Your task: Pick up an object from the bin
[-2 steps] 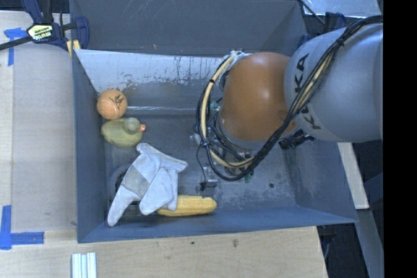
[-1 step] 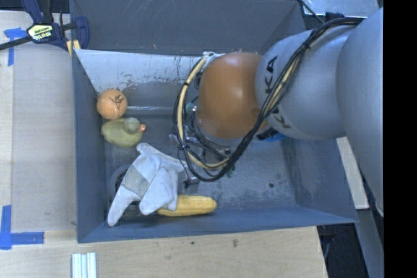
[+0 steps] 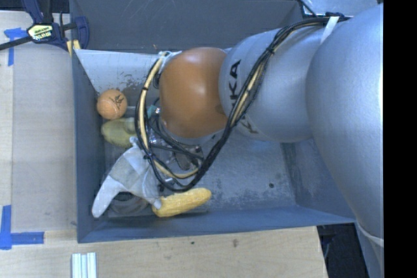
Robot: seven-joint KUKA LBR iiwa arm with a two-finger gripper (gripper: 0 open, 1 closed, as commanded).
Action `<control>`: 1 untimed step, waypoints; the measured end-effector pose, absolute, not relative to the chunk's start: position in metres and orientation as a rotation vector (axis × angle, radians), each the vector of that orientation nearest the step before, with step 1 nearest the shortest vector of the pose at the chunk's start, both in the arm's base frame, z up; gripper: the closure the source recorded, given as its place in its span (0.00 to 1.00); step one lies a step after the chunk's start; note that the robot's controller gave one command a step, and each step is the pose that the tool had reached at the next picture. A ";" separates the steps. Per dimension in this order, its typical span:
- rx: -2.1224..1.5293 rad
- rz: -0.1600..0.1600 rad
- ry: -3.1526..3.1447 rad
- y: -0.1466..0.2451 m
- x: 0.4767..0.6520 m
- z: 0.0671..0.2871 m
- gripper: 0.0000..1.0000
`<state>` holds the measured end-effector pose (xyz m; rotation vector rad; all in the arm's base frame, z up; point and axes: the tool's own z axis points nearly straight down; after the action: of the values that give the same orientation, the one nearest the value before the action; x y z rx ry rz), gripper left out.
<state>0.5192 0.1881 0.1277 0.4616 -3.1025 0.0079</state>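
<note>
My gripper (image 3: 166, 156) is low in the grey metal bin (image 3: 215, 221), its pale fingers spread near the lower left corner, beside the bumpy yellow toy corn cob (image 3: 182, 201). I cannot tell if it grips anything. I think the lift is not done.

The arm (image 3: 306, 88) is a thick silver-grey tube with rounded joints, and black letters (image 3: 234, 75) are partly visible on its side. Just above the pale grey-white pincer (image 3: 163, 156) sits a smooth orange-brown dome cover (image 3: 192, 91). Black and yellow cables (image 3: 260, 65) run along the arm and loop around the dome towards the pincer.
</note>
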 end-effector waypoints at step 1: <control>0.583 0.029 -3.083 0.221 0.526 0.142 0.00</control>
<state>0.5265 0.2212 0.1416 0.5826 -3.0829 0.0290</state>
